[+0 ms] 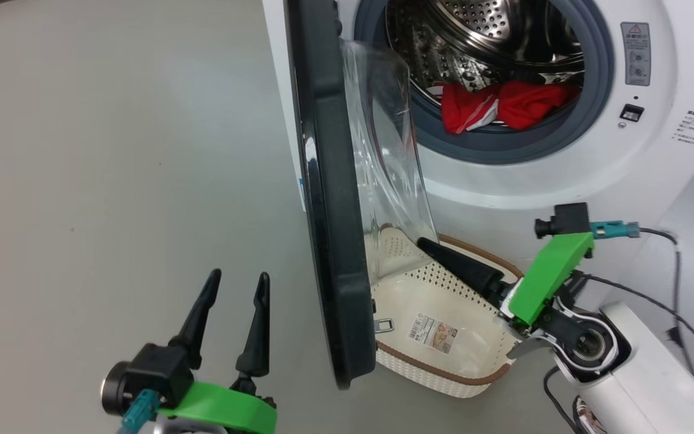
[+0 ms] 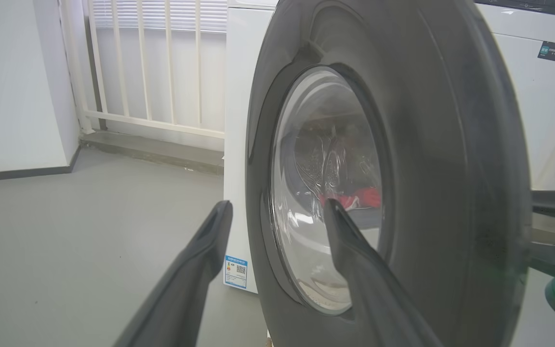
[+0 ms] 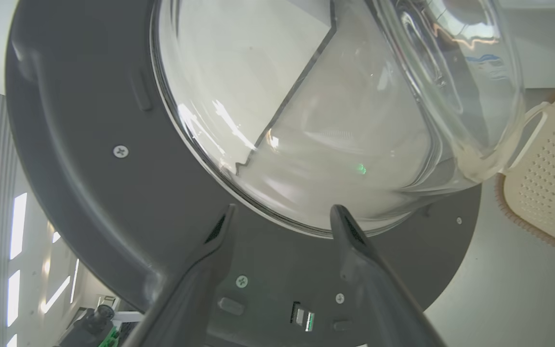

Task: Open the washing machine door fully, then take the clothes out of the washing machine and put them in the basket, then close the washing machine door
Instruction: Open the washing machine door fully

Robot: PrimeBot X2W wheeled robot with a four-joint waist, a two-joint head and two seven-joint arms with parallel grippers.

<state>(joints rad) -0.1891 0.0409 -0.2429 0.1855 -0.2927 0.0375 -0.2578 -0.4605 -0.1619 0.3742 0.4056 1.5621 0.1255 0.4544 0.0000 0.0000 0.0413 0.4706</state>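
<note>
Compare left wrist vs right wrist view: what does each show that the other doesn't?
Left wrist: outer face of the washing machine door, the clothes red through its glass, side of the washing machine with a blue label, a white railing, left tool open.
Right wrist: the door's inner face with screws and bulging glass bowl, the basket, right tool open.
Both: the door, close up, ahead of an open tool.

The left tool (image 2: 277, 205) hangs with its fingers spread wide, near the open washing machine door (image 2: 451, 168). Red clothes (image 2: 357, 197) show through its glass window (image 2: 325, 144). At far left, the washing machine (image 2: 239, 120) has a small blue label (image 2: 235, 272) low on its white side.
</note>
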